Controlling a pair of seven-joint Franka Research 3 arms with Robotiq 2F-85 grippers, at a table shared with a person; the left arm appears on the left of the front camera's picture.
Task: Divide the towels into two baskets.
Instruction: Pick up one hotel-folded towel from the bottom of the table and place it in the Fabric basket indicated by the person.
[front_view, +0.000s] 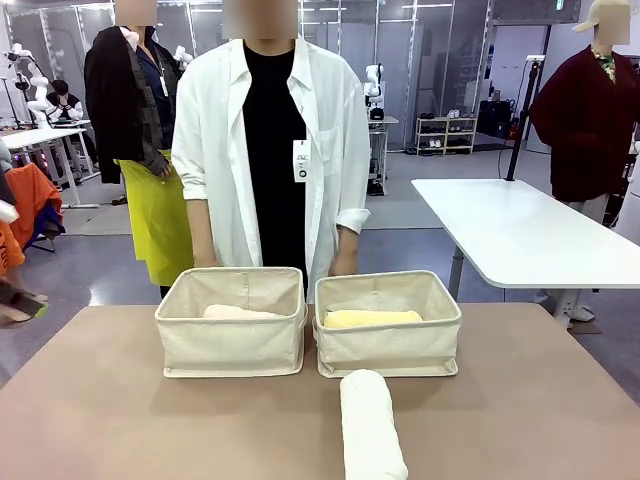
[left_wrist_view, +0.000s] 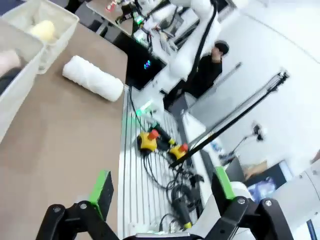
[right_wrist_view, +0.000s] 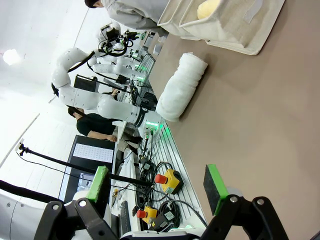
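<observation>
Surveying for legible markings: a white rectangular badge (front_view: 301, 160) hangs on the shirt front of the person (front_view: 268, 150) at the far edge of the surface (front_view: 110, 420); its print is too small to read. The canvas and the terry carry no print that can be made out.

Materials and shapes:
- Surface: matt, tan-brown, flat.
- Left basket (front_view: 230, 350) and right basket (front_view: 388, 352): cream-beige canvas, rectangular, soft upright walls, rolled rims. They stand side by side at the far middle of the surface, walls nearly touching.
- Pale pink towel (front_view: 240, 312): soft roll lying low inside the left basket, lengthwise along it.
- Pale yellow towel (front_view: 372, 318): soft roll lying inside the right basket, lengthwise along it.
- White towel (front_view: 370, 430): thick terry cylinder with a looped, nubby texture, lying on the surface in front of the right basket, one end pointing at that basket's front wall and near it, with a narrow gap between them in the right wrist view.

End effector state:
- Left end effector (left_wrist_view: 162, 187): black fingers with green pads spread wide, nothing between them, off the near edge of the surface.
- Right end effector (right_wrist_view: 156, 184): green pads likewise spread apart and empty, well apart from the white towel.

Yellow boxes (left_wrist_view: 147, 141) with red buttons lie among black cables on a ribbed metal bench beside the surface.
</observation>
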